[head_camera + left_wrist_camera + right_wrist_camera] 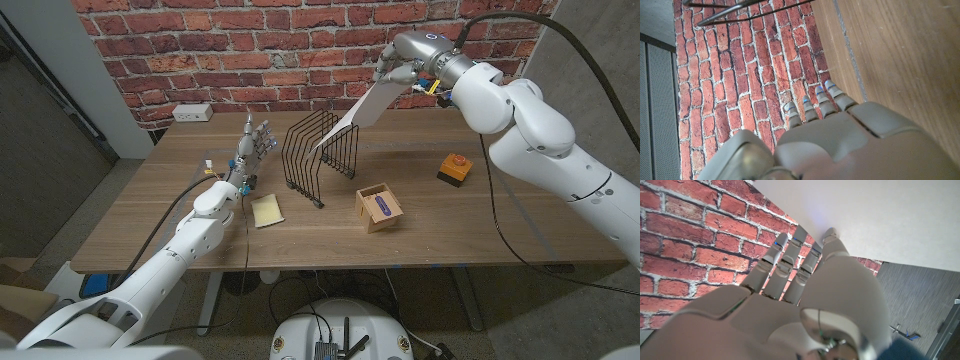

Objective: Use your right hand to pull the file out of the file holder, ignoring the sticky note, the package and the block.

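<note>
My right hand (397,70) is raised above the table's far side and grips the upper end of the white file (352,112). The file slants down to the left, and its lower corner meets the top of the black wire file holder (318,158); whether it is still between the wires I cannot tell. In the right wrist view the fingers (790,260) press against the file's white sheet (880,215). My left hand (253,143) stands upright left of the holder with fingers extended, holding nothing. The left wrist view has that hand (840,135) and the holder's wires (740,7).
A yellow sticky note (266,210) lies in front of the holder. A small cardboard package (380,207) with a purple item sits to the holder's right. An orange and black block (454,168) is further right. A white power strip (193,113) lies at the far left edge.
</note>
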